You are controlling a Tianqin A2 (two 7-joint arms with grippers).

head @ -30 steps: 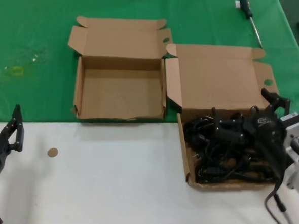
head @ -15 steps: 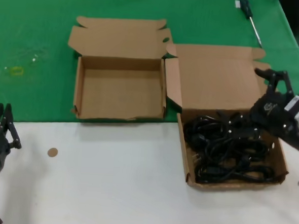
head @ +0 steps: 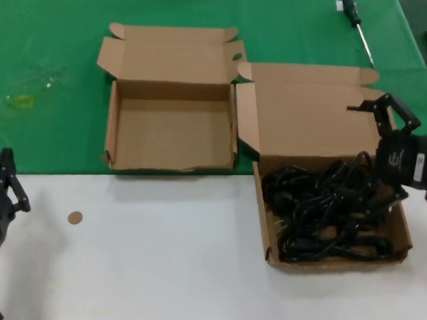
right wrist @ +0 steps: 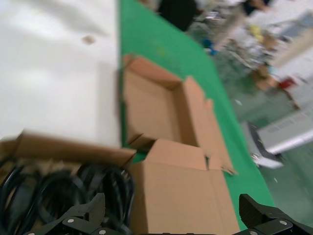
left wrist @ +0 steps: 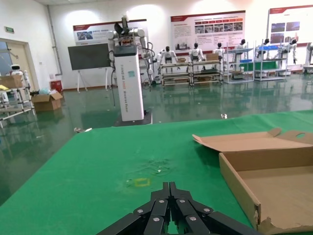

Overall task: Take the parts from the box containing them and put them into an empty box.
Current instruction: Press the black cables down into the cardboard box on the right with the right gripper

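I'm on the first pick: my right gripper [head: 385,152] hangs spread wide at the three o'clock edge of the cord box [head: 314,115], over the tangled cords [head: 326,210], holding nothing. Next I'd lower and pinch one coil, then carry it toward nine o'clock into the empty box [head: 170,132]. My left gripper [head: 3,183], pressed together, waits at eight o'clock.

Black power cords [head: 326,210] fill a plain brown cardboard box [head: 310,115]; a second brown box [head: 170,132] sits on a green cloth [head: 46,55] that meets a white tabletop [head: 156,272]. Both grippers are black.
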